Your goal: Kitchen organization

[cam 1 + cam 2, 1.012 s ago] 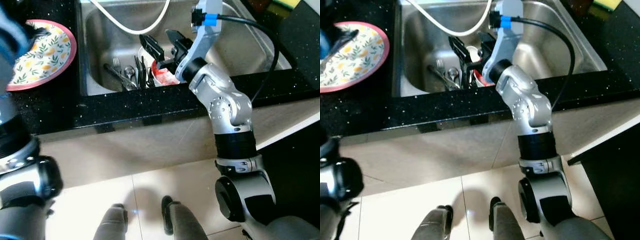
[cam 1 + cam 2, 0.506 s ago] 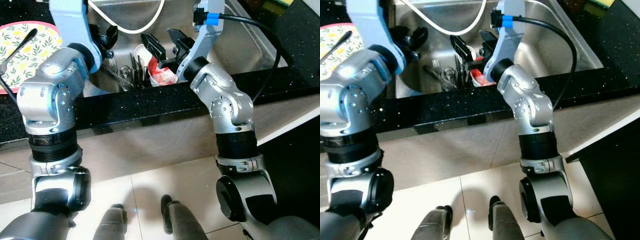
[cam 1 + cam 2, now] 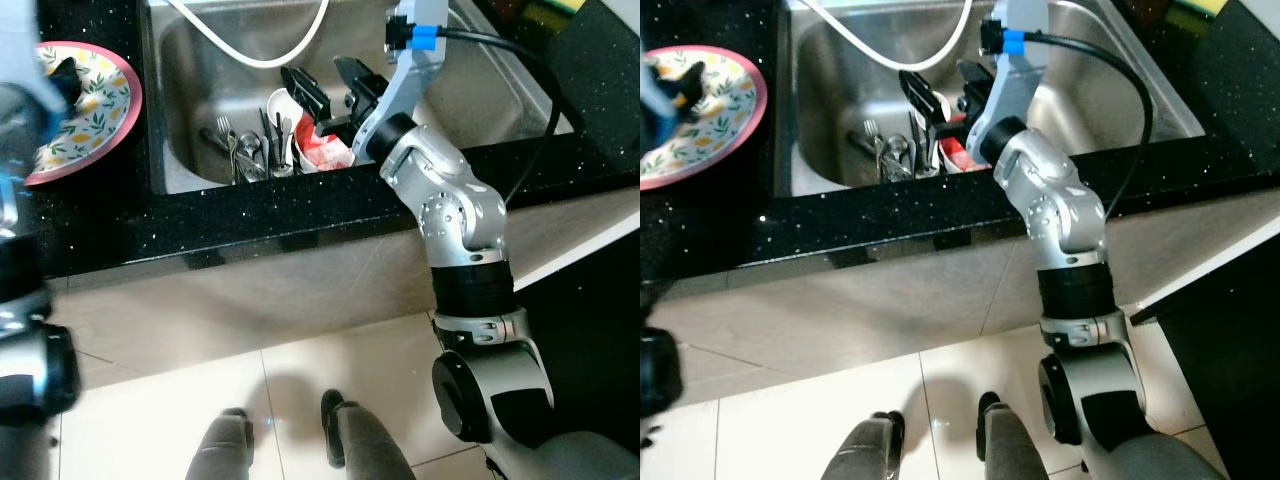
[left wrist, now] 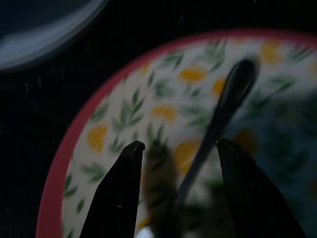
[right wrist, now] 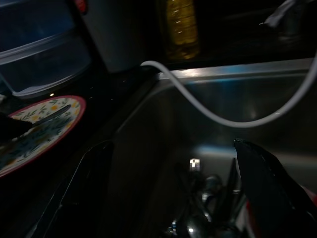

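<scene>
I am looking down at a black speckled surface (image 3: 300,215) with a steel sink (image 3: 470,75) sunk into it, pale cabinet fronts below and light floor tiles (image 3: 300,400) under the robot's feet. A white hose (image 3: 262,55) loops across the basin. In the sink lies a heap of cutlery (image 3: 245,150) beside a white and red dish (image 3: 320,150). My right gripper (image 3: 325,90) hangs over that dish with its fingers spread wide and nothing between them. To the left of the sink, on the surface, sits a flowered plate (image 3: 105,95) with a pink rim. My left gripper (image 4: 178,188) hovers just above the plate, released, its two fingers apart with a dark spoon (image 4: 225,106) lying on the plate between them; I cannot tell whether the fingers touch it. In the right wrist view I can see a yellowish bottle (image 5: 182,27) standing at the back of the surface behind the sink and a clear lidded container to the left of the sink, behind the plate, in dim light.
</scene>
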